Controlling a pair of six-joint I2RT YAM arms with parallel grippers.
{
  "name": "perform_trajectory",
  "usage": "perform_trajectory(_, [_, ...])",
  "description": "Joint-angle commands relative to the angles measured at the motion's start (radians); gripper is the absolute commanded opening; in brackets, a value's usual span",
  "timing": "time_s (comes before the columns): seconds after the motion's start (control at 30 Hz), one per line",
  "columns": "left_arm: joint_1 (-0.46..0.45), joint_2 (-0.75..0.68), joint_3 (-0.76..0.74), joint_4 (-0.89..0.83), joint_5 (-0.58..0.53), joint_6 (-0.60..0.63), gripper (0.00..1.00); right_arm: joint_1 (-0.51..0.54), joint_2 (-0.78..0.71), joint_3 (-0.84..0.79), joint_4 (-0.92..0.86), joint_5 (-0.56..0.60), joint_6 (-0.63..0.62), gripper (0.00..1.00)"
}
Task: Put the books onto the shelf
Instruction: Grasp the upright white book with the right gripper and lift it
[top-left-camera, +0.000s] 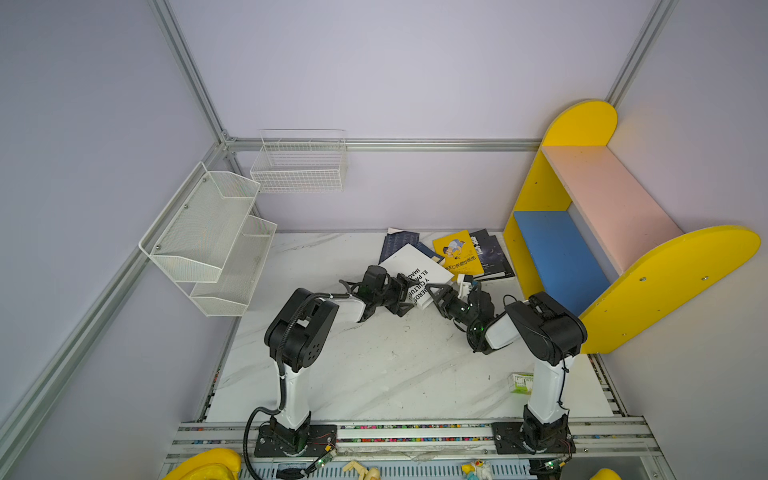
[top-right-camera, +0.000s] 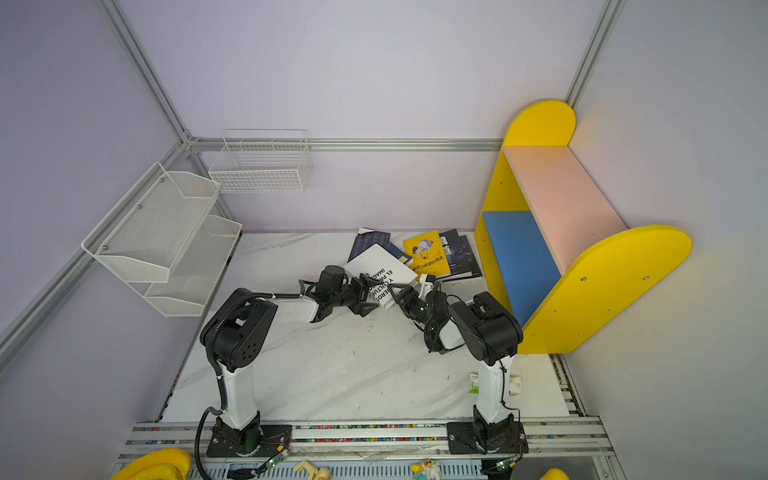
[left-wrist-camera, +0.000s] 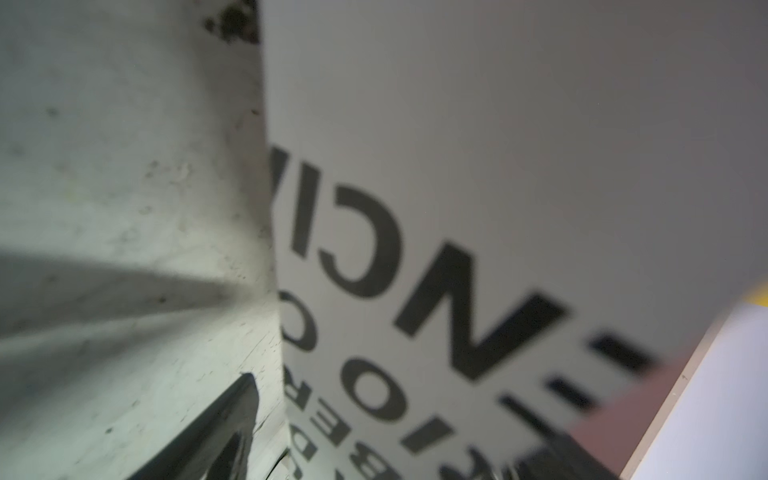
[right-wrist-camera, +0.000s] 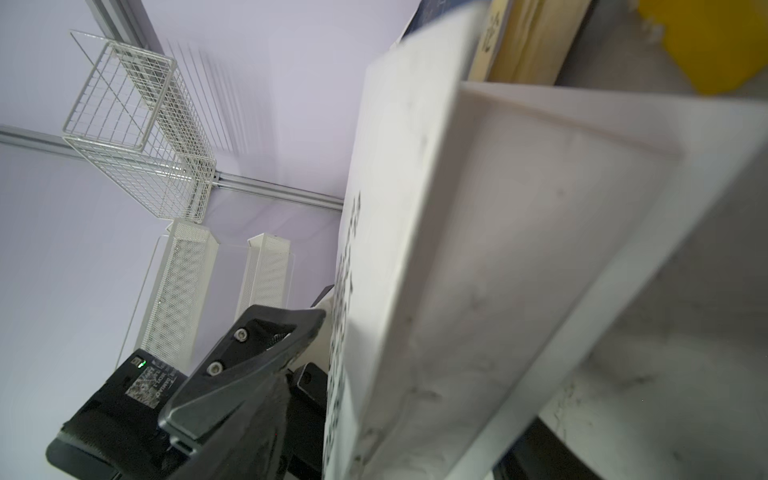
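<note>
Taking the shelf (top-left-camera: 602, 199) as the mark: upright at the side of the table (top-left-camera: 365, 374), yellow rounded sides, pink upper board over blue lower board (top-left-camera: 557, 257). Just off its open front, on the tabletop, the books in a loose overlapping heap: closest to the shelf, dark ones (top-left-camera: 494, 255) lying flat; next out, partly over them, a yellow cartoon-covered one (top-left-camera: 457, 251); farther out, navy ones (top-left-camera: 397, 241); farthest from the shelf and on top, the white book (top-left-camera: 409, 264) with black lettering, plain in both top views (top-right-camera: 374, 264). At that book's edge turned away from the shelf, the left gripper (top-left-camera: 405, 297), jaws spread wide: in the left wrist view, one dark finger (left-wrist-camera: 232, 432) over bare tabletop, clear of the cover's edge, the other blurred over the lettering. On the shelf side of that, at the same book's corner, the right gripper (top-left-camera: 451, 286), jaws also set wide with the book's thickness between them: in the right wrist view, a dark finger (right-wrist-camera: 249, 365) by the lettered cover, another dark finger (right-wrist-camera: 561, 249) low at the underside; too blurred to tell whether pressed tight or merely straddling. Out from the shelf's near end, beside the right arm's lower link, a small green-and-white box (top-left-camera: 520, 382). Far across the table from the shelf, on the opposite wall, a white mesh rack (top-left-camera: 208, 237), and on the back wall a white wire basket (top-left-camera: 299, 166).
</note>
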Motion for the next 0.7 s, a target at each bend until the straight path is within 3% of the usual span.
perform_trajectory(0.0, [-0.011, 0.009, 0.081, 0.033, -0.006, -0.005, 0.83, 0.006, 0.055, -0.029, 0.197, 0.006, 0.125, 0.73])
perform_trajectory(0.4, [-0.036, 0.038, 0.148, -0.006, -0.017, 0.009, 0.78, 0.061, 0.057, -0.049, 0.192, 0.085, 0.13, 0.73])
perform_trajectory(0.67, [-0.039, 0.033, 0.138, -0.024, -0.017, 0.012, 0.78, 0.059, 0.07, -0.046, 0.208, 0.119, 0.11, 0.63])
